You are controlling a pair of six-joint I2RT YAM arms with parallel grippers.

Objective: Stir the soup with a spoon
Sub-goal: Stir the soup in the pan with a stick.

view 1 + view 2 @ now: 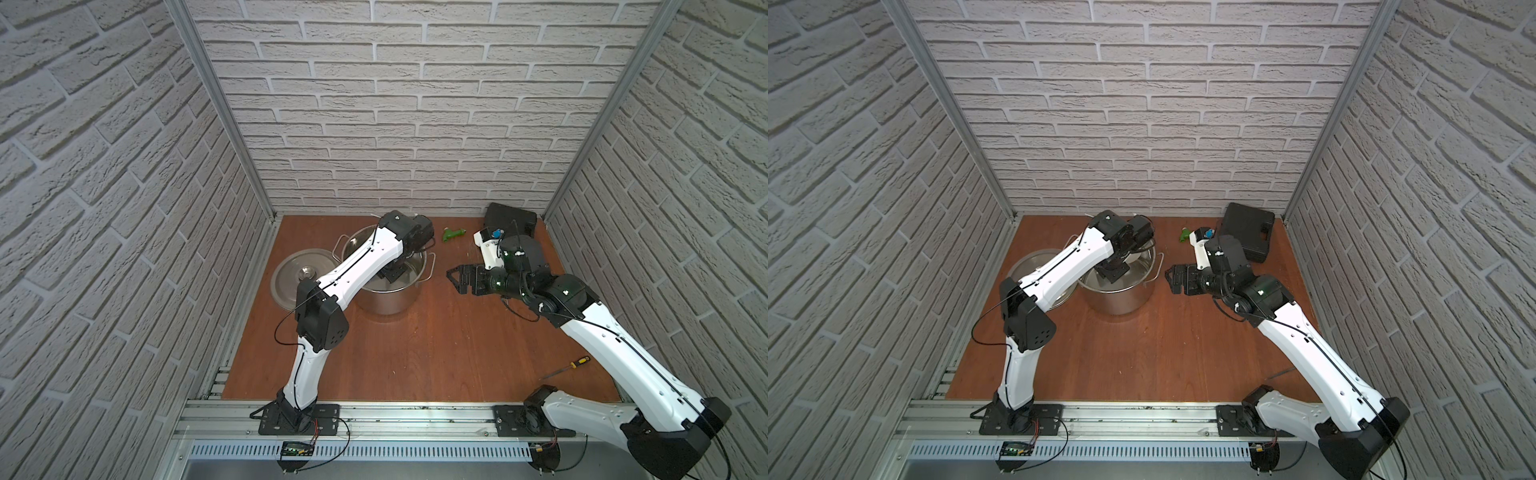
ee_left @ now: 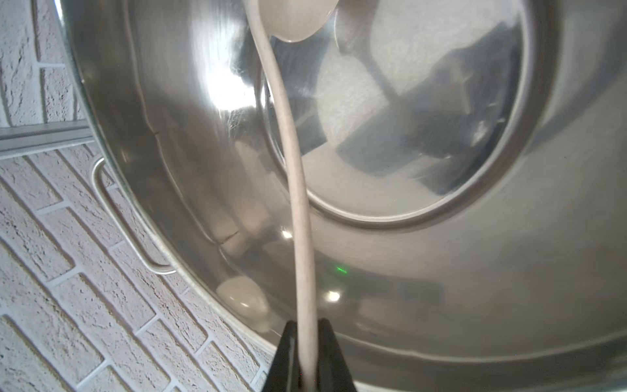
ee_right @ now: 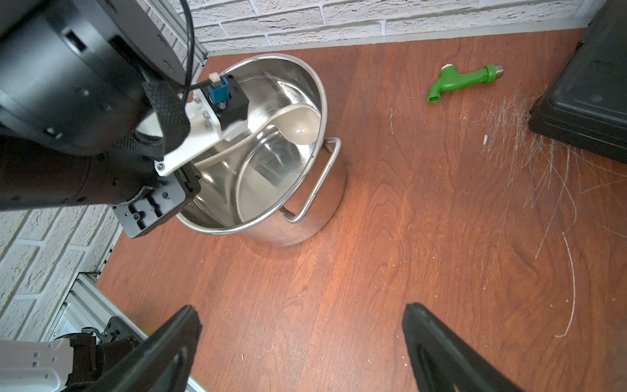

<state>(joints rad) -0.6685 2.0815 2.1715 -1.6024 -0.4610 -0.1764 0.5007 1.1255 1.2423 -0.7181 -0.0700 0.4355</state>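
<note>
The steel pot (image 1: 386, 301) (image 1: 1121, 299) stands at the back of the wooden table, left of centre. My left gripper (image 1: 392, 273) (image 1: 1112, 272) reaches down into it, shut on the slim handle of the cream spoon (image 2: 294, 163). In the left wrist view the jaws (image 2: 307, 339) pinch the handle, and the spoon's round bowl shows at the top edge. In the right wrist view the spoon's bowl (image 3: 302, 127) lies against the far inner wall of the pot (image 3: 305, 227). I see no soup, only the shiny floor. My right gripper (image 1: 454, 280) (image 1: 1173, 278) (image 3: 302, 309) hovers open and empty, right of the pot.
The pot's lid (image 1: 303, 276) lies flat to the left of the pot. A green tap fitting (image 1: 453, 235) (image 3: 464, 81) and a black case (image 1: 509, 218) (image 3: 590, 95) sit at the back right. A yellow-and-black screwdriver (image 1: 575, 363) lies near the right arm's base. Brick walls close three sides.
</note>
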